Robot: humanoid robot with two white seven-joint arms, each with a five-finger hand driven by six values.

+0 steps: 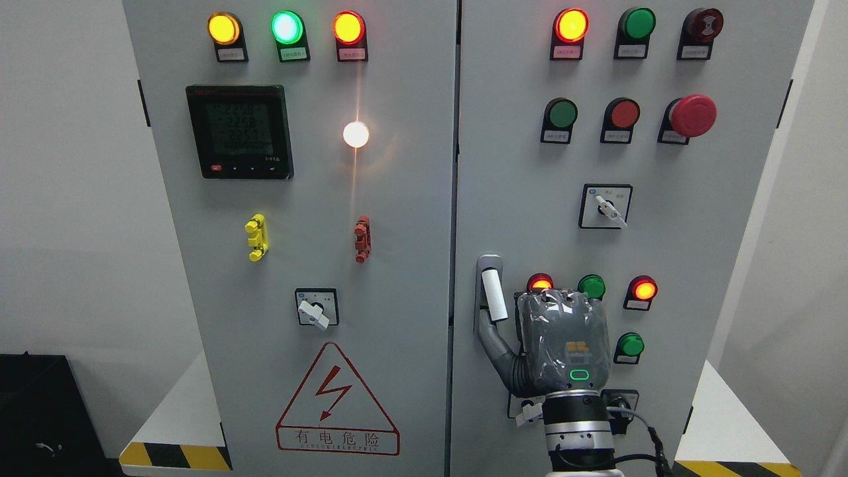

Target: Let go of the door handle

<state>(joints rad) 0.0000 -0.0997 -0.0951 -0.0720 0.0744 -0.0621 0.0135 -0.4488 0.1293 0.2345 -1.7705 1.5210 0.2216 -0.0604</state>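
We see pale white walls (59, 199) either side, a black box (40, 411) lower left, and yellow-black hazard striping (175, 456) below.

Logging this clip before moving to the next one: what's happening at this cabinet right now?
A robot's right hand, reaching up from the bottom edge right of the middle, is at the grey electrical cabinet's right door. Its thumb extends toward the grey recessed door handle with a white grip and appears to touch it from below. The fingers are hidden behind the back of the hand, so it is unclear whether the handle is released. Both doors look closed. The left hand isn't visible.
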